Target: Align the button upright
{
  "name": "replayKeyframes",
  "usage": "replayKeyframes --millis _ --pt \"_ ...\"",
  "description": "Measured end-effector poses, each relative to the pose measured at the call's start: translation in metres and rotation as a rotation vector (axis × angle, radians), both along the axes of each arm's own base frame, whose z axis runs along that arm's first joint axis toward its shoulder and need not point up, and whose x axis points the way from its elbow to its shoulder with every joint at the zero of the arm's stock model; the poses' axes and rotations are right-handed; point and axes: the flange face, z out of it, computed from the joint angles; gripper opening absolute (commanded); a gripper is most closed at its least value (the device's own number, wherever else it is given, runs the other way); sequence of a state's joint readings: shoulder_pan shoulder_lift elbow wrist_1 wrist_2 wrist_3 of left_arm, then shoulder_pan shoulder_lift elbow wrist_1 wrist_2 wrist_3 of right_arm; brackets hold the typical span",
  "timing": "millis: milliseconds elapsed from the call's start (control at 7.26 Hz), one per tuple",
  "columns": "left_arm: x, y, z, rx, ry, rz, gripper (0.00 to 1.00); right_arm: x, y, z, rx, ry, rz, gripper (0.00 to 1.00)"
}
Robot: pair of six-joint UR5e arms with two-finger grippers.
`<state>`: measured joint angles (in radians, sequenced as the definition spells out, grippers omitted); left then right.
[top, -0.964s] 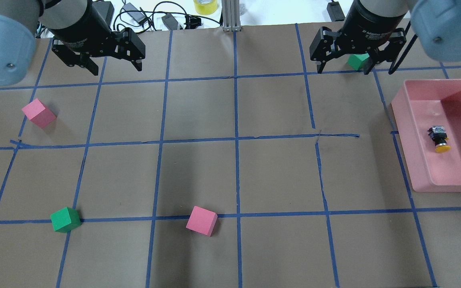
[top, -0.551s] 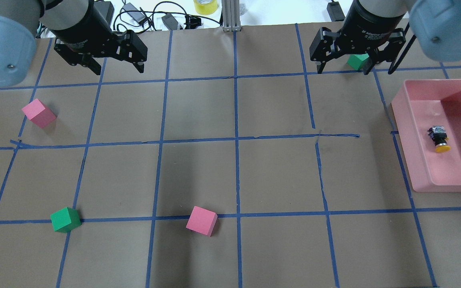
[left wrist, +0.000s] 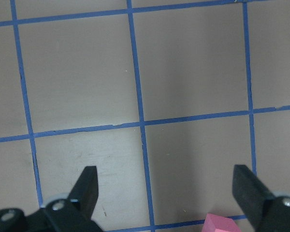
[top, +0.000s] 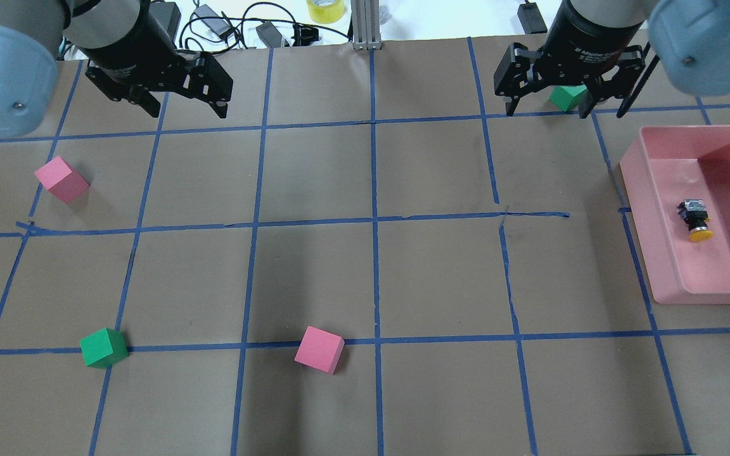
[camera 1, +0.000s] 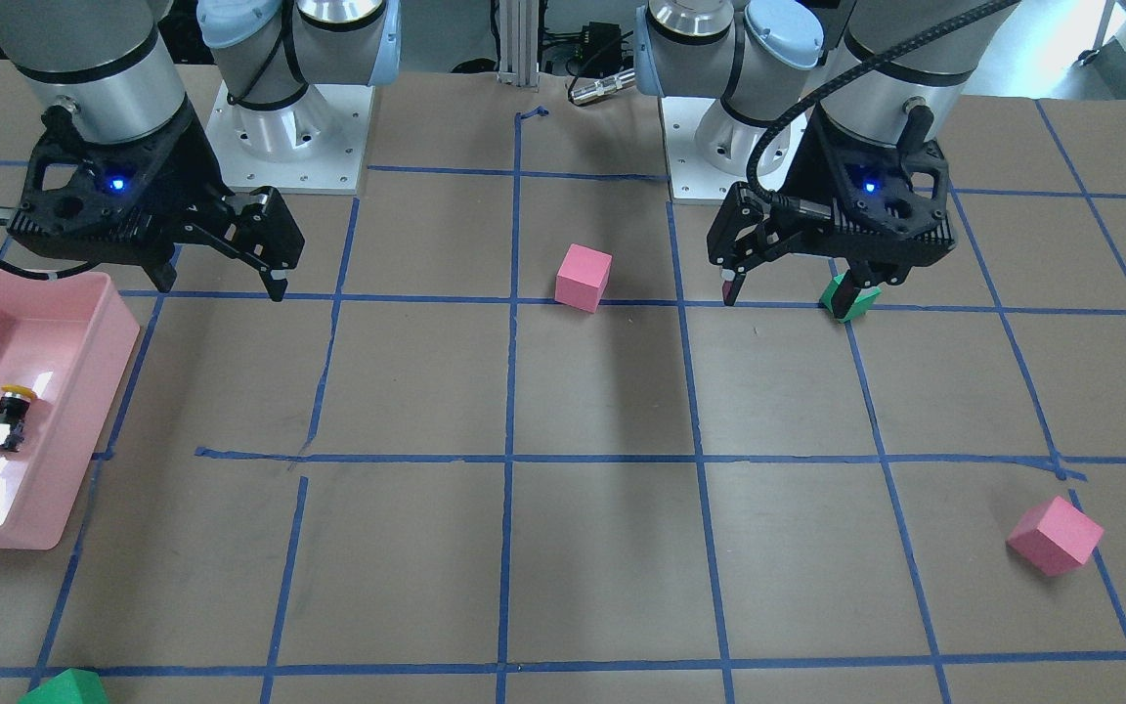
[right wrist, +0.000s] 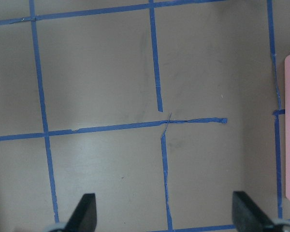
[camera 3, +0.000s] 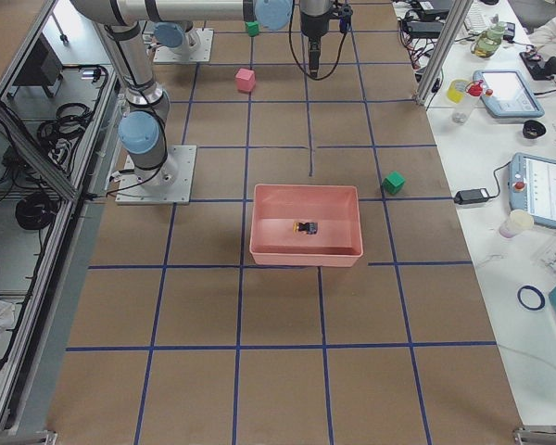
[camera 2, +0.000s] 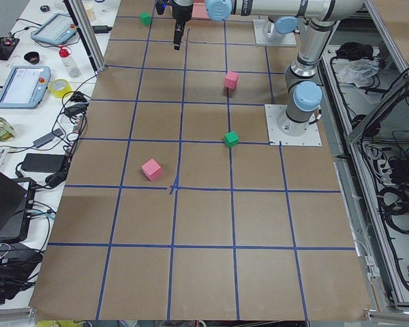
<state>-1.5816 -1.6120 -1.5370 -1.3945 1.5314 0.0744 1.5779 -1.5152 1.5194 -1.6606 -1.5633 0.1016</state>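
Lying on its side on the floor of the pink tray (top: 634, 183), the button (top: 695, 220) shows in the overhead view near the right edge of the worktop (top: 441, 278). Its yellow cap points toward the robot's side and its black-and-silver base points away. The right end effector (top: 545, 111) hangs with its fingers spread wide and nothing between them, about as far out as the tray and inward of it. The left end effector (top: 185, 113), equally wide and empty, is well apart across the worktop.

The front-facing view agrees: the button's long axis lies flat along the tray floor, roughly in line with the robot's reach rather than across it.

The right-side view puts the button near the tray's middle, clear of every wall.

The right wrist view catches only a sliver of tray at its right border, with the button out of sight. By my judgement the right arm is the one to go, travelling outward, then down.
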Motion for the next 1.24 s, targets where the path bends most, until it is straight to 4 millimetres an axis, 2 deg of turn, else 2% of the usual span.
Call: replayKeyframes --millis 275,413,689,964,1240 --pt "0.0 0.002 0.001 -0.001 -0.002 0.0 1.0 -0.024 -0.01 -0.012 0.019 0.008 -0.035 1.0" --pt "0.0 0.003 0.001 0.004 -0.003 0.0 1.0 -0.05 -0.016 -0.024 0.043 0.032 -0.077 1.0" --pt "0.0 0.007 0.0 0.028 0.0 0.001 1.0 -0.126 -0.021 -0.05 0.091 0.09 -0.185 1.0" --pt "0.0 0.008 -0.003 0.044 0.008 0.013 1.0 -0.195 -0.031 -0.076 0.082 0.108 -0.194 1.0" --pt "0.001 0.006 -0.007 0.053 0.008 0.016 1.0 -0.268 -0.032 -0.116 0.086 0.106 -0.219 1.0"
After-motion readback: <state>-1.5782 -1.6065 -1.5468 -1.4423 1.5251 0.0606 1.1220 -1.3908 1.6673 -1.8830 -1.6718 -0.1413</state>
